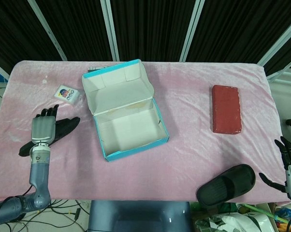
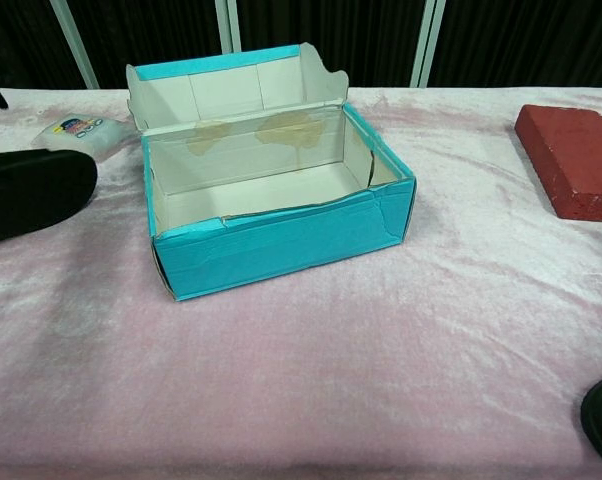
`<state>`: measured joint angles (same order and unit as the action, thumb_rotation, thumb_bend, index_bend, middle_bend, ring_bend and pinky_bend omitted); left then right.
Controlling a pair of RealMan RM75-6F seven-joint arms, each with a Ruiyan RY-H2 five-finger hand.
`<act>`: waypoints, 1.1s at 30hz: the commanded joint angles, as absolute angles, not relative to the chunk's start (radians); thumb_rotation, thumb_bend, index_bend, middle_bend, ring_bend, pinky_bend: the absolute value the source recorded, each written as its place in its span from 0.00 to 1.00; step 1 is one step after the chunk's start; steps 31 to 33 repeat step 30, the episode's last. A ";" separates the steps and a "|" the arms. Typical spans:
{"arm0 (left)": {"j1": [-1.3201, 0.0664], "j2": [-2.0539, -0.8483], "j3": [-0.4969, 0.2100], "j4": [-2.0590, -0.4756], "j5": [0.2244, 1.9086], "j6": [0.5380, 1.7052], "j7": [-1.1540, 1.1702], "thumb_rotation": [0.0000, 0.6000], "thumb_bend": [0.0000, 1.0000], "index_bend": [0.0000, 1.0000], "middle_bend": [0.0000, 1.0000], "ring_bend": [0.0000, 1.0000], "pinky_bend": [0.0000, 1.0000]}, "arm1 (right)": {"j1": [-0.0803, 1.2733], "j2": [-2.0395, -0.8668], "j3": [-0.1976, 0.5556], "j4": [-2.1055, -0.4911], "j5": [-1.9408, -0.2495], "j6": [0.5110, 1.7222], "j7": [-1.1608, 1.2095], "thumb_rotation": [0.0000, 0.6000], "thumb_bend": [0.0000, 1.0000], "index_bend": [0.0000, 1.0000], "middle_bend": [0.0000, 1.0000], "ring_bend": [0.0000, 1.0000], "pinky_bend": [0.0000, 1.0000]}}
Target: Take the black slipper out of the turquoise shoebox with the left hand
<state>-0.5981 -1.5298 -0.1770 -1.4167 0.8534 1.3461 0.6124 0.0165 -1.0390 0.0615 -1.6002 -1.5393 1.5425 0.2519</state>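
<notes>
Black rubber slipper [image 1: 53,133] lies on pink cloth [image 1: 184,159] beside empty turquoise cardboard shoebox [image 1: 131,140]; left hand [image 1: 43,129] above, fingers spread, holding nothing; risk: lifting fingers snag slipper.

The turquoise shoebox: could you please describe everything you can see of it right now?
The turquoise shoebox is a cardboard box, turquoise outside and off-white inside, standing upright on the pink cloth left of the table's middle. Its hinged lid is open and tilted back toward the far edge. The inside holds nothing; brownish stains mark the back wall. The front wall is creased and its rim looks torn and uneven. Neither hand touches it; the black slipper lies apart on its left.
</notes>
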 commanded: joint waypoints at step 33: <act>-0.049 -1.228 0.099 -1.803 1.439 1.837 0.281 1.00 0.00 0.02 0.11 0.00 0.07 | 0.005 -1.058 0.051 -1.627 -1.559 1.576 0.068 1.00 0.10 0.00 0.00 0.00 0.13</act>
